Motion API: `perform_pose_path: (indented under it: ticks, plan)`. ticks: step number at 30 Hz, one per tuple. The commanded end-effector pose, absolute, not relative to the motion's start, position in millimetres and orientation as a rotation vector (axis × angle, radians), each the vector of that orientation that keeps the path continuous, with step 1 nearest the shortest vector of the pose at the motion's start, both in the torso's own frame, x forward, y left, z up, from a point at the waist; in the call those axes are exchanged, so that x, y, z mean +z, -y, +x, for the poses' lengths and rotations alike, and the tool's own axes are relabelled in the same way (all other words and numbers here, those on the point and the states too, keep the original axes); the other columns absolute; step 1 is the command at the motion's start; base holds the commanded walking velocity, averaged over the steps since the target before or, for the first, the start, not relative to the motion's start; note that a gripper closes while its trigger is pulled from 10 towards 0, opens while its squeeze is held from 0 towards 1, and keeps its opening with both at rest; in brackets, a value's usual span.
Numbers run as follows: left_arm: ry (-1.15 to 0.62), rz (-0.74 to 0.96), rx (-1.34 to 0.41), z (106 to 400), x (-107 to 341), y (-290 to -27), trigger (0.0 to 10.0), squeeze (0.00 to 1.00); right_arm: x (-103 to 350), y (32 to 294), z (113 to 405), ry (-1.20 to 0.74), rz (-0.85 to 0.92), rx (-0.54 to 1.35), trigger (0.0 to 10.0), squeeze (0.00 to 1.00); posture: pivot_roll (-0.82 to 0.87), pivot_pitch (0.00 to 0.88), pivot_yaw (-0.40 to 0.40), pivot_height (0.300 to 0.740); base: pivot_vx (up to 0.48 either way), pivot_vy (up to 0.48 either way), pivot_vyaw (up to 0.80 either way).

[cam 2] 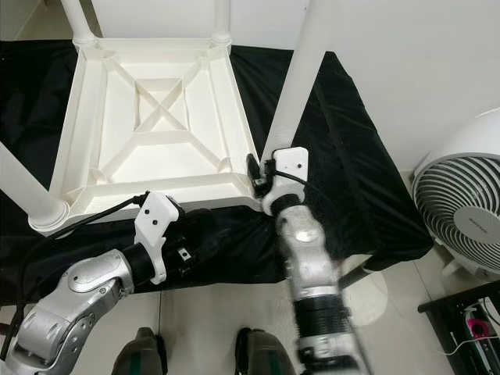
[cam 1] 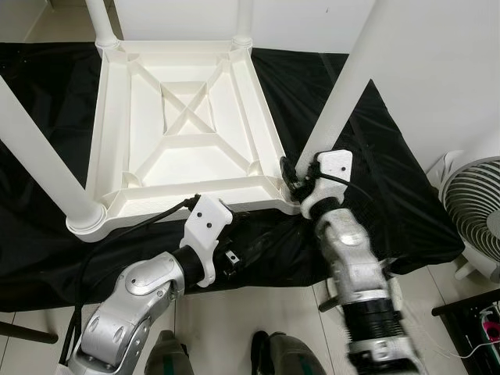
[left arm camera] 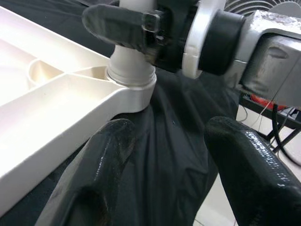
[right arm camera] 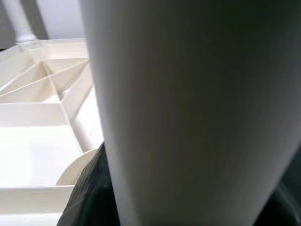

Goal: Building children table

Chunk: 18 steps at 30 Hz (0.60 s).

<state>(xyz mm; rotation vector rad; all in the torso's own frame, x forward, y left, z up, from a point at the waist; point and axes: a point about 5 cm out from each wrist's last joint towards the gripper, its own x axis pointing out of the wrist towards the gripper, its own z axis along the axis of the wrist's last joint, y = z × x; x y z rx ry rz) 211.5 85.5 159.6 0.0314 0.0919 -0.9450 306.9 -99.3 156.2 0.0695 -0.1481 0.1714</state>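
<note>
- A white plastic children's table (cam 1: 187, 133) lies upside down on a black cloth (cam 1: 367, 156) spread over a raised work table, its ribbed underside facing up and a white leg standing in each corner socket.
- The right end effector (cam 1: 293, 173) is clenched around the base of the near-right table leg (cam 1: 348, 82), just above the corner socket (left arm camera: 131, 80); the leg rises tilted up and away from that end effector toward the white wall.
- From the left wrist, one black finger (left arm camera: 115, 23) of the right end effector can be seen wrapped across the leg right where it enters the socket, a detail the head cameras show only as a small dark shape.
- From the right wrist, the leg is a broad pale column close to the lens, with the table's ribs beyond it.
- The left end effector (left arm camera: 174, 174) is released, its two black fingers spread apart over the cloth and empty, just in front of the table's near edge and near the same corner.
- In the head views the left end effector blends into the dark cloth; its white wrist mount (cam 1: 207, 226) is what stands out.
- A white fan (cam 2: 469, 211) stands on the tiled floor well to the right of the right end effector.
- The robot's feet (cam 1: 269, 355) appear on the tiles below both arms.
</note>
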Motion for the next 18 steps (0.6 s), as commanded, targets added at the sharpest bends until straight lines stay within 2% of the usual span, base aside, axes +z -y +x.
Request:
perform_pose_path:
  ticks: [1,4,5,6,7,8,9,15,16,17,18]
  plan:
    - [-0.105,0.033,-0.919,210.3,158.0,-84.5,10.0,0.00,153.3,95.4,305.5,0.125,0.097,0.171,0.0,0.00,0.11,0.102,-0.060,0.740,0.000,0.000,0.00]
    - [-0.106,0.033,-0.919,210.5,157.9,-84.7,10.0,0.00,154.4,93.2,305.1,0.131,0.105,0.195,0.0,0.00,0.11,0.102,-0.060,0.740,0.000,0.000,0.00]
    - [-0.105,0.034,-0.919,210.6,157.9,-84.8,10.0,0.00,156.8,92.7,304.9,0.152,0.094,0.235,10.0,0.00,0.11,0.099,-0.062,0.740,0.000,0.000,0.00]
    - [-0.105,0.034,-0.919,210.6,157.9,-84.8,10.0,0.00,156.8,92.7,304.9,0.152,0.094,0.235,10.0,0.00,0.11,0.099,-0.062,0.740,0.000,0.000,0.00]
    - [-0.105,0.034,-0.920,210.6,157.8,-84.8,10.0,0.00,158.6,95.9,305.1,0.165,0.097,0.257,10.0,0.53,0.10,0.097,-0.062,0.740,0.000,0.000,0.00]
    - [-0.105,0.034,-0.920,210.6,157.8,-84.8,10.0,0.00,158.6,95.9,305.1,0.165,0.097,0.257,10.0,0.53,0.10,0.097,-0.062,0.740,0.000,0.000,0.00]
    - [-0.104,0.034,-0.921,210.5,157.9,-84.7,10.0,0.00,160.9,100.8,305.6,0.182,0.093,0.285,10.0,1.00,0.10,0.096,-0.063,0.740,0.000,0.000,0.00]
    - [-0.103,0.035,-0.919,210.7,158.3,-84.7,10.0,0.00,167.5,110.4,305.6,0.203,0.071,0.358,10.0,1.00,0.11,0.099,-0.062,0.740,0.000,0.000,0.00]
    - [-0.102,0.036,-0.918,210.5,158.7,-84.8,10.0,0.00,168.3,110.7,304.5,0.200,0.067,0.383,10.0,0.96,0.11,0.105,-0.064,0.740,0.000,0.000,0.00]
    - [-0.101,0.036,-0.916,210.2,158.9,-85.0,10.0,0.00,169.5,110.6,303.1,0.202,0.057,0.422,10.0,0.00,0.11,0.108,-0.065,0.740,0.000,0.000,0.00]
    - [-0.101,0.036,-0.916,210.2,158.9,-85.0,10.0,0.00,169.5,110.6,303.1,0.202,0.057,0.422,10.0,0.00,0.11,0.108,-0.065,0.740,0.000,0.000,0.00]
